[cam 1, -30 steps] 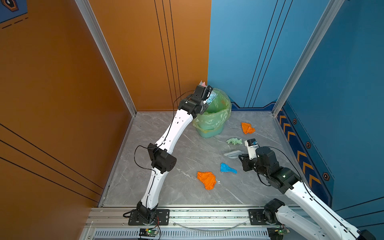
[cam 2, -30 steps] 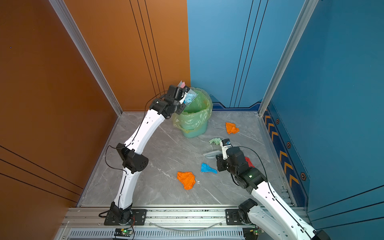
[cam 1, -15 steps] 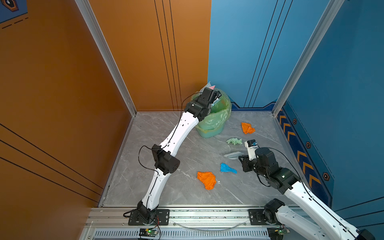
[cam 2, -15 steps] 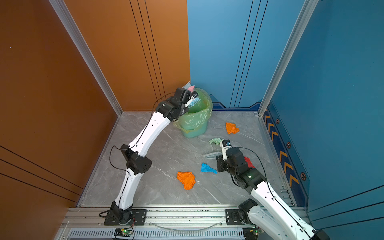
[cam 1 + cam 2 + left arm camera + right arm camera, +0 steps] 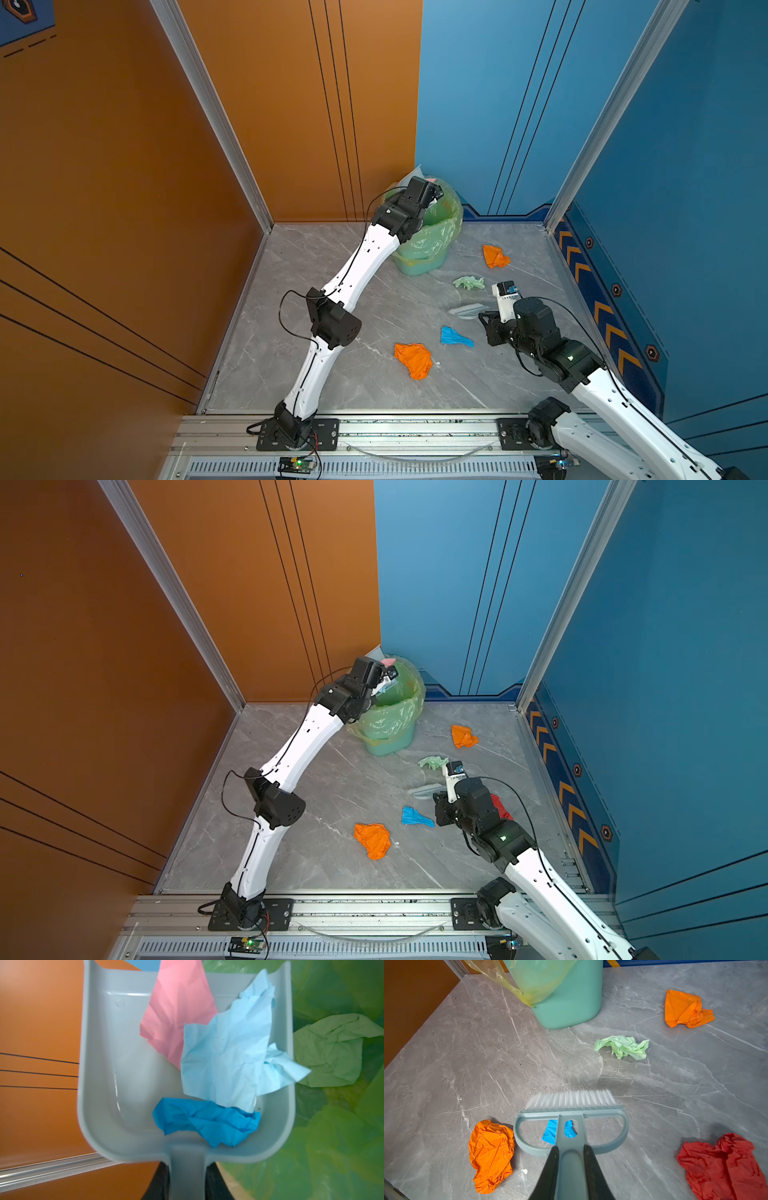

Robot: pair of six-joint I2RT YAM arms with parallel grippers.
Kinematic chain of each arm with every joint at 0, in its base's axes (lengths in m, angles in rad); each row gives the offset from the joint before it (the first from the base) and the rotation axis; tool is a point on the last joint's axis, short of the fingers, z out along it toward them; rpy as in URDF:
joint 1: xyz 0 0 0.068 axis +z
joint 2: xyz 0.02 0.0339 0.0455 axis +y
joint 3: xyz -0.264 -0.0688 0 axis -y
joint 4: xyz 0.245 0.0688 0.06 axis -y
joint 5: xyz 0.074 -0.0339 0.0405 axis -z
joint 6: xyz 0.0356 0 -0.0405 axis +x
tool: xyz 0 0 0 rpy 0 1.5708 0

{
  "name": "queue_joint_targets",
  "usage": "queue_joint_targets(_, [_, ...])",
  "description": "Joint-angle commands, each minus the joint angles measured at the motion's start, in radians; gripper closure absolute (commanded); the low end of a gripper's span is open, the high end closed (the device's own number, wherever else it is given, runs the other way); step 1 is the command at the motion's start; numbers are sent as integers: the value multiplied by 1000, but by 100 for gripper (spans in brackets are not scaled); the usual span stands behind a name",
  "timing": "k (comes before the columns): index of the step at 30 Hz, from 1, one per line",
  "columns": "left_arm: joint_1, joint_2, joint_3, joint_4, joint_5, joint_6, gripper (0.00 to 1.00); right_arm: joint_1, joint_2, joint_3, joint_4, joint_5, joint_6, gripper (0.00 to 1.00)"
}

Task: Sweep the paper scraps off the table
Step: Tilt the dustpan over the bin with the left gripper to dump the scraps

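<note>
- Right gripper (image 5: 571,1153) is clamped on the handle of the white-bristled brush (image 5: 571,1101). It has not moved in the last 1 second, so no sweeping is under way. Whether the bristles touch the table (image 5: 467,1053) I cannot tell.
- Closest to the base, the near orange wad (image 5: 413,359) and the bright blue wad (image 5: 455,336) lie near the brush head. The red wad (image 5: 500,806) sits half hidden behind the right arm.
- Further out, the pale green wad (image 5: 468,282) and the far orange wad (image 5: 494,256) lie apart from each other, ahead of the bristles. All 5 lie where they did 1 second ago.
- Farthest, the left gripper (image 5: 188,1184) is closed on the handle of the grey dustpan (image 5: 104,1084). It has swung the pan further in over the green-lined bin (image 5: 419,262).
- 3 scraps remain in the pan: a pink sheet (image 5: 176,1012), a light blue sheet (image 5: 224,1059) overhanging the pan's side wall, and a blue wad (image 5: 207,1122). Another green wad (image 5: 328,1053) already lies inside the liner (image 5: 332,1147).
- By my reading, the load has reached the bin but is not yet tipped out. Emptying comes next, then the 5 on the table.
</note>
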Motion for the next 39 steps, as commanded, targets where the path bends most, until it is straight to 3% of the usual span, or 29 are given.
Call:
queue_joint_targets(1, [-10, 9, 7, 29, -61, 50, 100, -4, 1, -14, 14, 6, 18, 100])
queue_joint_targets(39, [-34, -34, -122, 264, -218, 436, 100, -6, -34, -49, 30, 12, 21, 100])
